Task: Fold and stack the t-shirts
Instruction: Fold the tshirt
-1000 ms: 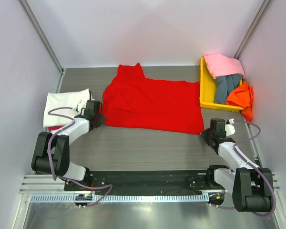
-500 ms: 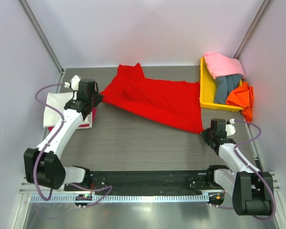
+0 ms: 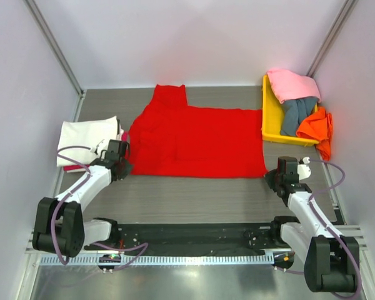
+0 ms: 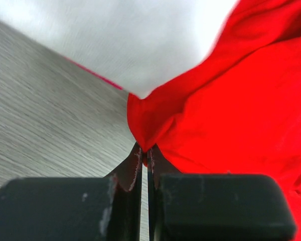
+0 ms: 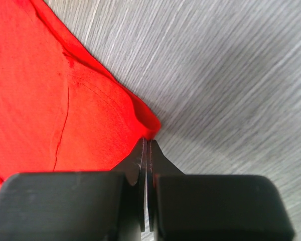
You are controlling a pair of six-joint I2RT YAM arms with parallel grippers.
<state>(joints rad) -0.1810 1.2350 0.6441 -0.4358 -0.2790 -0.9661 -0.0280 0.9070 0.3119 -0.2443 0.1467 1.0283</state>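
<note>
Currently spread flat across the middle of the table (image 3: 194,194): red t-shirt (image 3: 197,140), long near edge toward the arms, one narrower part reaching toward the far wall. Pinched at the near-left corner by the left gripper (image 4: 146,150), clamped down tight on a bunched fold of cloth. Pinched at the near-right corner by the right gripper (image 5: 147,144), likewise clamped tight, right on the stitched hem. Judged light, limp and wholly without stiffness. Likely to sag and wrinkle between two grips, to drag on the wood-grain surface rather than glide, and to slip free of a shallow pinch. Not fragile. Best taken at corners and seamed hems, for the doubled cloth there. Best moved by both corners together, kept taut. Listed alongside: cream-white t-shirt (image 3: 87,134), folded, at the left edge just beside the red corner. Listed at far right: pink t-shirt (image 3: 292,84), grey-blue t-shirt (image 3: 295,114) and orange t-shirt (image 3: 315,128), heaped in and over the yellow tray (image 3: 270,122), none yet folded.
</note>
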